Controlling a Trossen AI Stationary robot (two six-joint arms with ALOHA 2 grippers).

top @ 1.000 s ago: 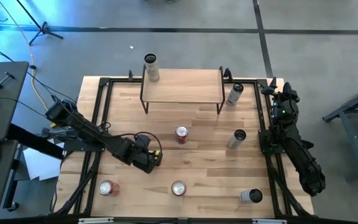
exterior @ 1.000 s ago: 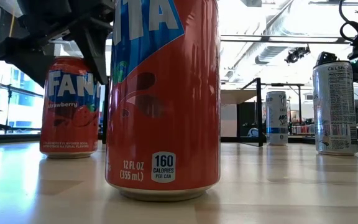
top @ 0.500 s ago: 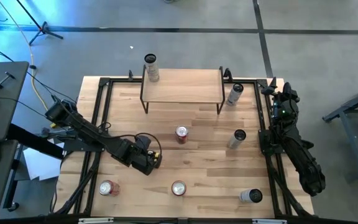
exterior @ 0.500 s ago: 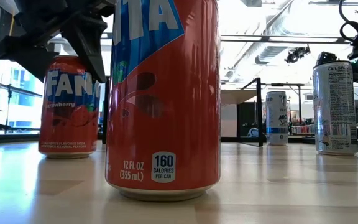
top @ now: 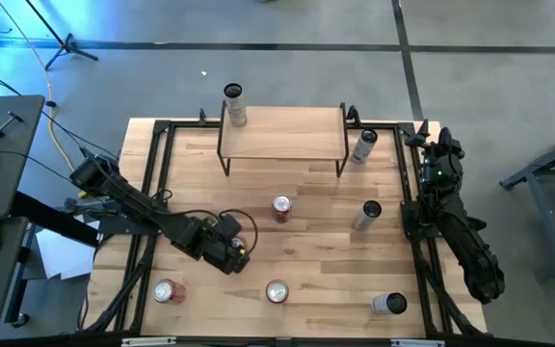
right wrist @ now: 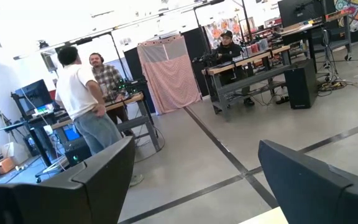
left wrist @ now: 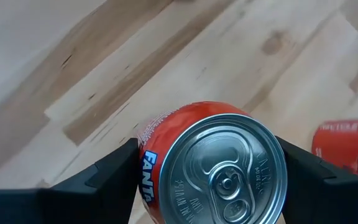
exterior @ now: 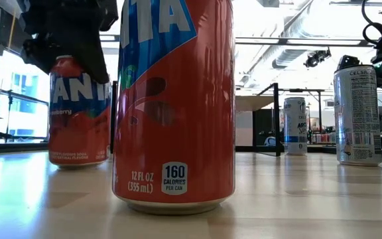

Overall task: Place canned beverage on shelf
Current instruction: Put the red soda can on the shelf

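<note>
A red Fanta can (left wrist: 216,168) stands between the fingers of my left gripper (top: 231,254), left of the table's middle. In the low view it is the left-hand can (exterior: 79,126), and the gripper covers its top. The shelf (top: 282,133), a light board on black legs, stands at the far edge. A silver can (top: 233,97) stands on its top at its far left corner. My right gripper (right wrist: 194,180) is open and empty, parked at the table's right edge (top: 432,145). My left gripper pinches the Fanta can between its two fingers, on two opposite sides of the wall just below the top rim (left wrist: 143,155). The fingers come from above, pointing down. The can is about upright; whether its base still rests on the table I cannot tell.
Other red cans stand at the table's middle (top: 281,207), near left (top: 166,291) and near middle (top: 277,291); the last fills the low view (exterior: 174,99). Silver cans (top: 364,145) stand right of the shelf, at mid right (top: 369,213) and near right (top: 388,304). People stand in the room behind.
My left gripper has moved a little toward the table's near right and turned above the Fanta can, now covering its top in the low view. The can has shifted slightly toward the right with it.
</note>
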